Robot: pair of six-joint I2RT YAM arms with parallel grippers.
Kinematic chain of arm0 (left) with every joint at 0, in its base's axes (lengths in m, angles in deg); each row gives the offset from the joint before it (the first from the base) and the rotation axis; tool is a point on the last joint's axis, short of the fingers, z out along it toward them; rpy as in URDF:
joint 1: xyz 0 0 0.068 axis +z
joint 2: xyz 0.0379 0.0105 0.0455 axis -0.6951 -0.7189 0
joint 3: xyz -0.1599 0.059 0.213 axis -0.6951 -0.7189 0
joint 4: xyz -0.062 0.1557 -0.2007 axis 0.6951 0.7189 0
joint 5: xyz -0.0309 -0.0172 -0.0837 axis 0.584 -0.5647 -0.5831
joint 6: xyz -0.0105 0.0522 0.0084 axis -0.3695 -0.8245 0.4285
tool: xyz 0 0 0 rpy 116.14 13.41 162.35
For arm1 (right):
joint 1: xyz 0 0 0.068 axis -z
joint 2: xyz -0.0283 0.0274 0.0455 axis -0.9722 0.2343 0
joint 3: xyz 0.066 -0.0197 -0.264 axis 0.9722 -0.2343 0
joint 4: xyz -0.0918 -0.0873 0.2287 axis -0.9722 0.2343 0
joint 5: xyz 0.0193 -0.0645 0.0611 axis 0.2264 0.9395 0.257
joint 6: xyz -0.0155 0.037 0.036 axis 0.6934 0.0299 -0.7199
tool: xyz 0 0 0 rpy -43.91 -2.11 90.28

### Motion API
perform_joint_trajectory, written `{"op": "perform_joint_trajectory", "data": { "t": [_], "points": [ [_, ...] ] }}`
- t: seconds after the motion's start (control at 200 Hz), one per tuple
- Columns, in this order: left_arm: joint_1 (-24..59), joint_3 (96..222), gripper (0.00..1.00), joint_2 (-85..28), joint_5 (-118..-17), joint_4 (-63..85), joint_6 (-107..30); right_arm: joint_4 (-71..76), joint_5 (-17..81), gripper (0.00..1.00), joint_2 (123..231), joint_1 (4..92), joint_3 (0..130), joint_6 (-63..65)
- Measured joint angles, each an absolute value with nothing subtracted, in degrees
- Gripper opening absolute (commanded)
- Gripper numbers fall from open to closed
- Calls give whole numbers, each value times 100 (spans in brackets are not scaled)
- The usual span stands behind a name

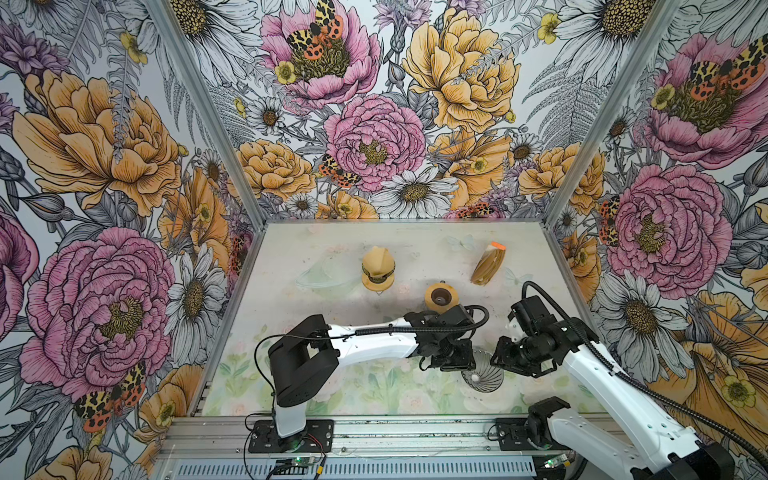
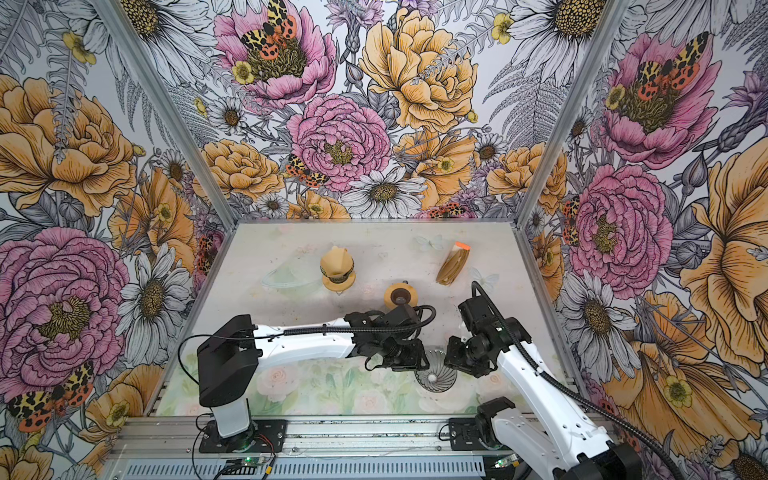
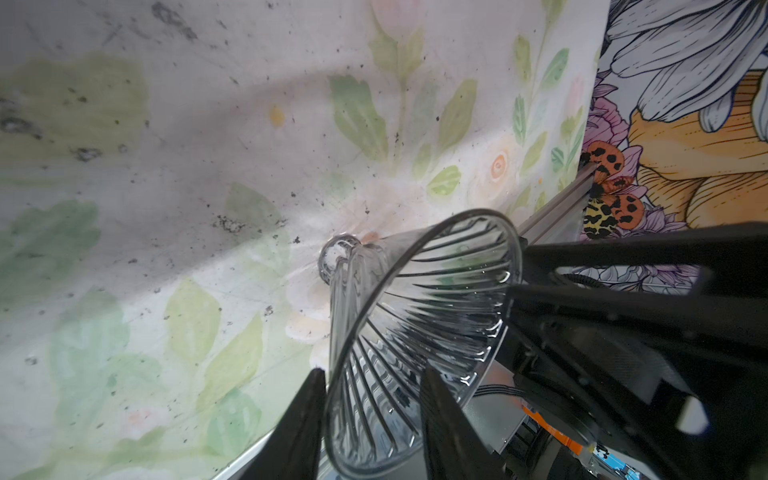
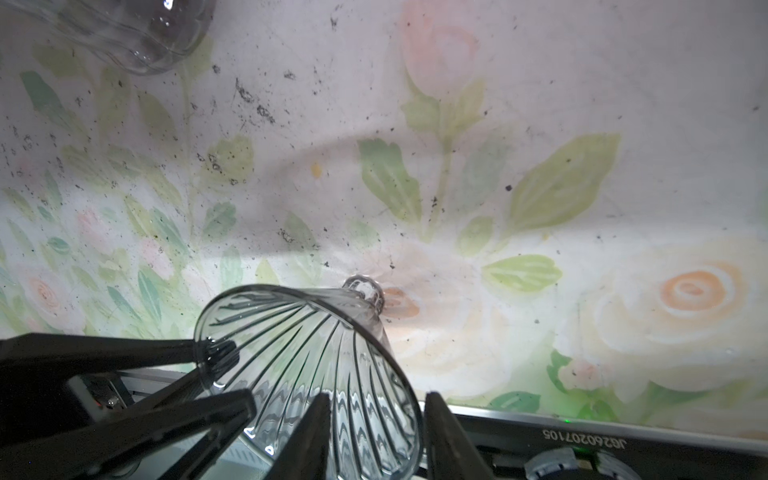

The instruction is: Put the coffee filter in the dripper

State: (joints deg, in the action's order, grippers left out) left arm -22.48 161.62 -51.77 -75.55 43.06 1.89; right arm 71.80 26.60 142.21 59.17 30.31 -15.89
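From 9 o'clock, the left tool (image 3: 374, 370) stands part-way open astride the rim of the clear ribbed glass dripper (image 1: 484, 380), one finger (image 3: 305, 419) against the outer wall and the other inside the cone with a gap showing. The dripper is upright at about 5 o'clock on the tabletop (image 1: 332, 386), its mouth toward the camera in both top views, while the sleeve of brown coffee filters (image 1: 488, 264) lies well apart at 1 o'clock. From 3 o'clock, the right tool (image 4: 378, 395) is likewise part-way open across the opposite rim, a gap showing there too.
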Motion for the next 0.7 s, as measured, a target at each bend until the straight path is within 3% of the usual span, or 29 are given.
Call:
{"op": "perform_joint_trajectory", "data": {
  "t": [0.7],
  "points": [
    [-2248,16162,20,-5282,-7555,4400,311,7160,2609,44,14068,5917,2994,-1591]
  ]
}}
